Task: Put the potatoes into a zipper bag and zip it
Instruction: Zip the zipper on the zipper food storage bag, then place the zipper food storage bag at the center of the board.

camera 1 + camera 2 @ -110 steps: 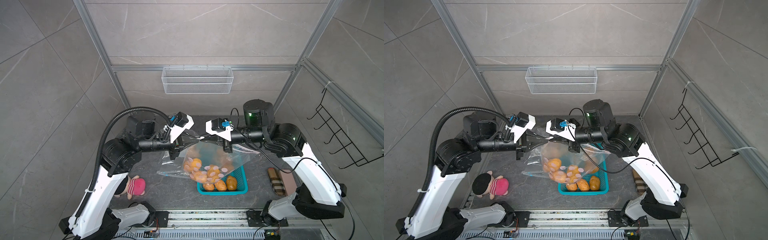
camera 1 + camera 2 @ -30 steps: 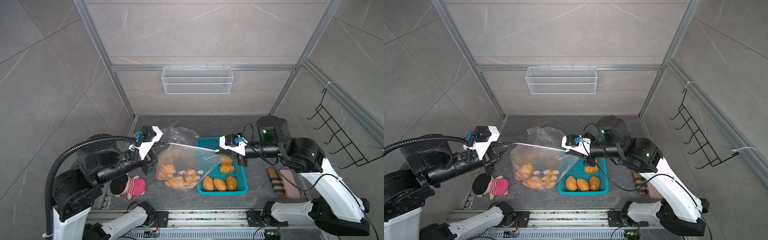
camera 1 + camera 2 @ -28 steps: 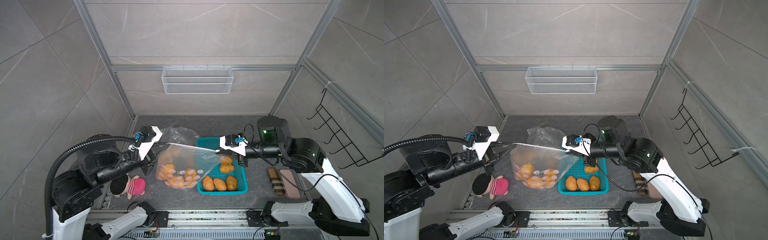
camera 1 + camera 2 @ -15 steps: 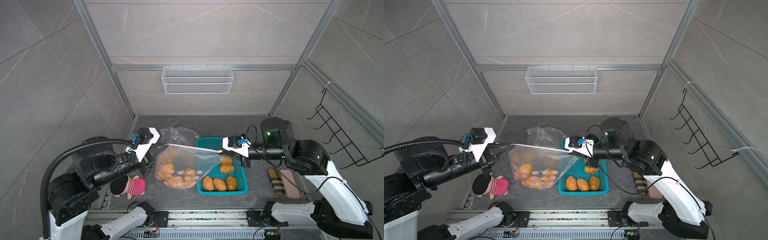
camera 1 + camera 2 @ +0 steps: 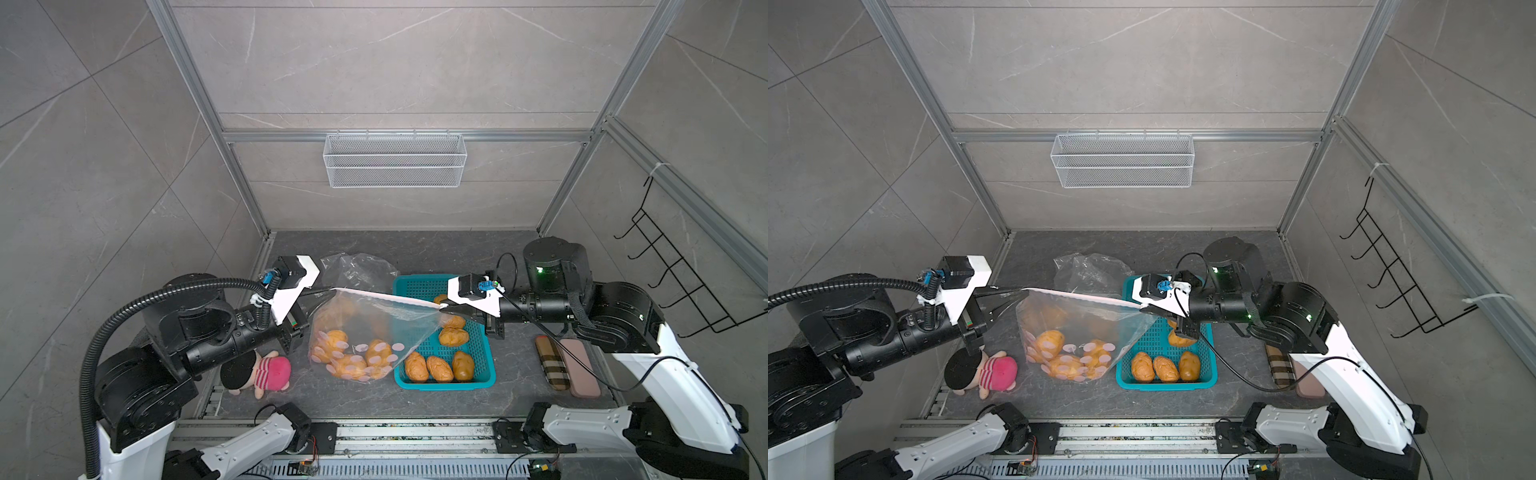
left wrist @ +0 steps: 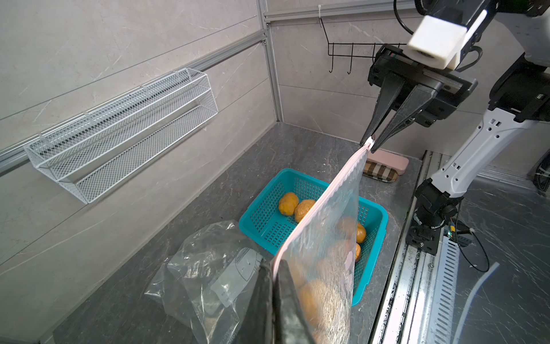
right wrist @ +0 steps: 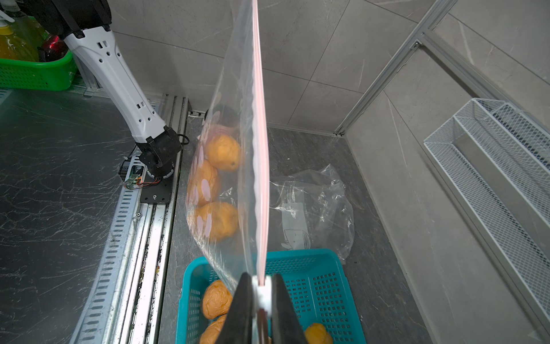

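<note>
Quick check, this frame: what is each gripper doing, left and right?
Left gripper: shut, pinching one end of the zipper bag top edge.
Right gripper: shut on the white slider at the other end of the zip.

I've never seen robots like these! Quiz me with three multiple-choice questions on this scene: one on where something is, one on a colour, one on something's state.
1. The zipper bag is: A lying flat; B stretched between the left gripper and right gripper; C rolled up.
2. The basket is: A red; B teal; C yellow.
3. The plush toy lies: A in the basket; B in the zipper bag; C on the table, beside the left arm.
Answers: B, both grippers pinch its top corners; B, its walls are teal; C, it lies outside both.
</note>
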Motion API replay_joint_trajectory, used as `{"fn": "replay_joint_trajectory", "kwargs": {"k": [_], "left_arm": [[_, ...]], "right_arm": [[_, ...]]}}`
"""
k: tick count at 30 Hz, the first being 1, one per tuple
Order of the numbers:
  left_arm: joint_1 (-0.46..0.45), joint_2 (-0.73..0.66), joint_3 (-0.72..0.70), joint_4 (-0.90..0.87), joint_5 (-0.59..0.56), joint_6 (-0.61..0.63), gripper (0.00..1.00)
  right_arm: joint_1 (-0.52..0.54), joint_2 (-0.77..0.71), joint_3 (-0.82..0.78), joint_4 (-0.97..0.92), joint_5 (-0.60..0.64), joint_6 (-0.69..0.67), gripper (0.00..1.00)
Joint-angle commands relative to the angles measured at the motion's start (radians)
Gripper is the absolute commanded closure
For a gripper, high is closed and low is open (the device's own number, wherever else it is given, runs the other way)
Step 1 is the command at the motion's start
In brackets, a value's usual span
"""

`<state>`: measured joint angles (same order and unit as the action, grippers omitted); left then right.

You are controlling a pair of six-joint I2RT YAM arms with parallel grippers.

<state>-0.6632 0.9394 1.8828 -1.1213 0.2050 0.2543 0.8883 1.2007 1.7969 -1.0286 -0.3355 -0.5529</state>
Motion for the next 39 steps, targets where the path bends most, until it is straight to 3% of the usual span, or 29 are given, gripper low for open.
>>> {"fn": "replay_joint_trajectory", "kwargs": {"k": [1, 7, 8, 10, 12, 14, 25, 34, 39], "left_arm": [[0.003, -0.015, 0.029, 0.073, -0.023, 0.005, 1.0], [0.003, -0.017, -0.002, 0.098, -0.006, -0.007, 0.97], [0.002, -0.017, -0.012, 0.101, -0.004, -0.01, 0.76], [0.003, -0.026, -0.045, 0.125, -0.007, -0.013, 0.52], [0.002, -0.044, -0.088, 0.16, -0.03, -0.023, 0.37], [0.003, -0.069, -0.135, 0.196, -0.061, -0.032, 0.3], [0.003, -0.259, -0.476, 0.315, -0.084, -0.13, 0.27], [0.003, -0.373, -0.826, 0.459, -0.026, -0.266, 0.27], [0.004, -0.391, -0.935, 0.517, -0.003, -0.31, 0.27]], "right_arm": [[-0.005, -0.003, -0.002, -0.067, 0.025, 0.018, 1.0], [-0.006, 0.008, 0.003, 0.008, 0.061, 0.071, 1.0], [-0.005, 0.008, 0.0, 0.049, 0.076, 0.1, 1.0], [-0.006, 0.023, 0.022, 0.107, 0.077, 0.141, 1.0], [-0.005, 0.055, 0.071, 0.139, 0.086, 0.172, 1.0], [-0.007, 0.094, 0.128, 0.157, 0.11, 0.194, 1.0], [-0.04, 0.25, 0.312, 0.249, 0.445, 0.186, 1.0], [-0.333, 0.319, 0.331, 0.336, 0.558, 0.226, 1.0], [-0.489, 0.372, 0.403, 0.36, 0.606, 0.218, 1.0]]}}
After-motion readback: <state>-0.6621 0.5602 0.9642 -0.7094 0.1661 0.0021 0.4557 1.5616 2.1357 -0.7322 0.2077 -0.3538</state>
